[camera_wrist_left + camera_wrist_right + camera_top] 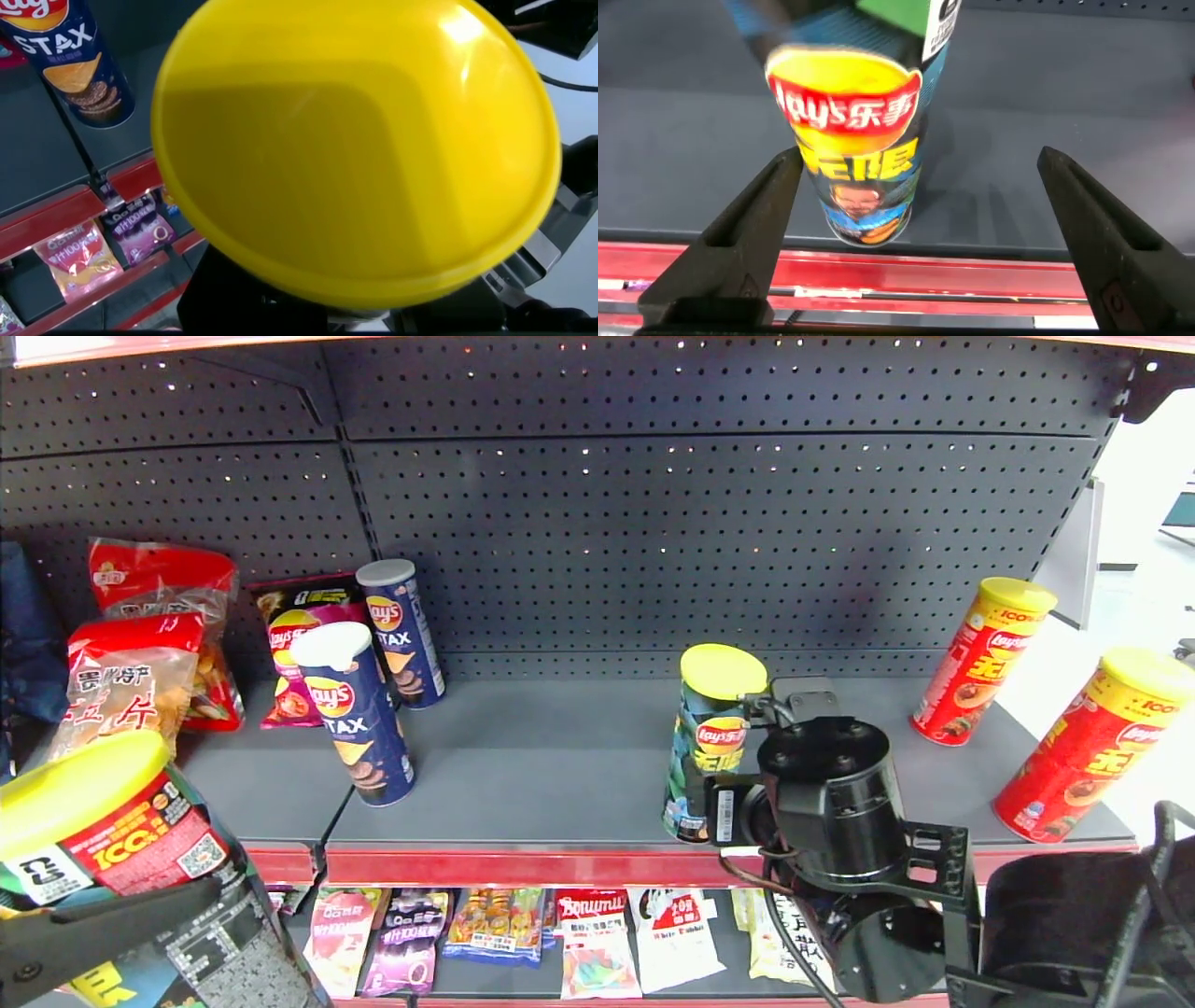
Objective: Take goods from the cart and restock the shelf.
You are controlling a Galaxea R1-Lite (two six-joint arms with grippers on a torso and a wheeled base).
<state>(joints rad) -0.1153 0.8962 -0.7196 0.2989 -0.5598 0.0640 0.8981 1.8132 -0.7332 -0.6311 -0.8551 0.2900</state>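
A blue-green chip can with a yellow lid stands upright near the front edge of the grey shelf. My right gripper is open just in front of it, one finger on each side of the can without touching it. In the head view the right wrist sits right beside that can. At the lower left, my left gripper is shut on another yellow-lidded can, held off the shelf. Its lid faces the left wrist camera.
Two blue cans and red snack bags occupy the shelf's left part. Two red cans with yellow lids stand at the right end. Bare shelf lies between the blue cans and the middle can. Snack packets line the lower shelf.
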